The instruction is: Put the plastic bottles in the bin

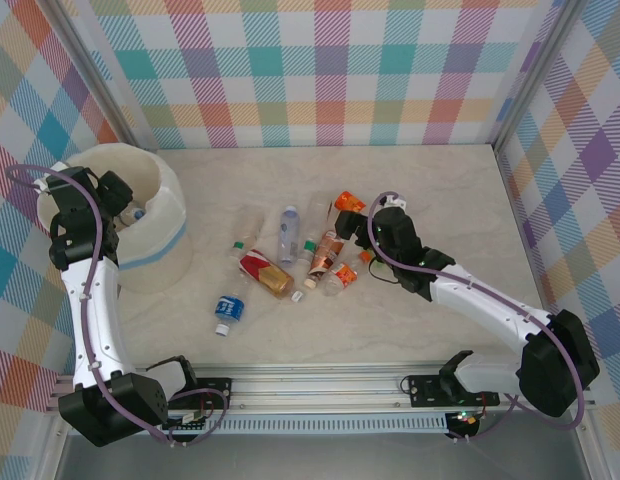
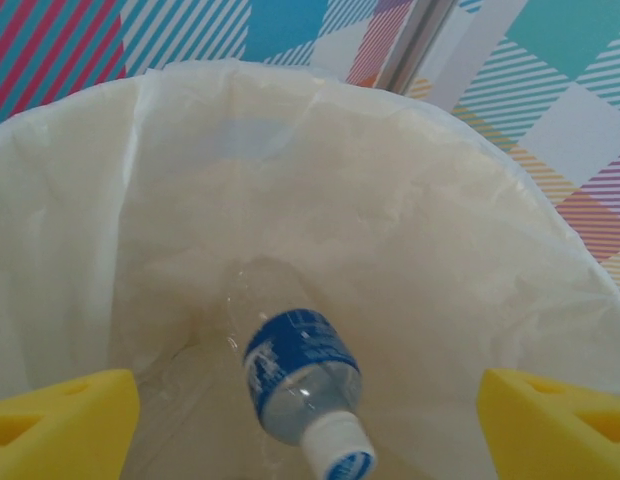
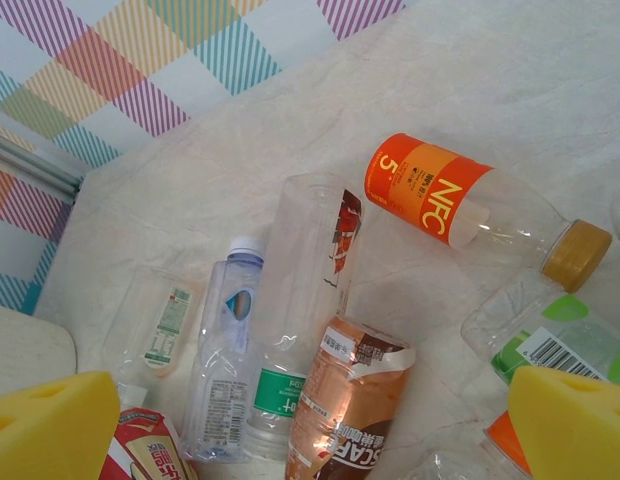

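The left tool (image 2: 310,425) hangs over the bin (image 2: 410,200) at the far left of the counter (image 1: 440,180), its jaws spread wide and gripping nothing. A blue-labelled bottle (image 2: 300,365) lies inside the bin beneath it. To the right, the right tool (image 3: 310,430) hovers fully open and empty above the plastic bottles (image 1: 262,270) scattered mid-counter. The orange-labelled bottle (image 3: 430,190) reads "NFC" and "5"; the brown-labelled bottle (image 3: 345,400) shows "SCAFE". The bottles look light, thin-walled and slick, and likely to buckle, so a hold across the labelled middle seems safest.
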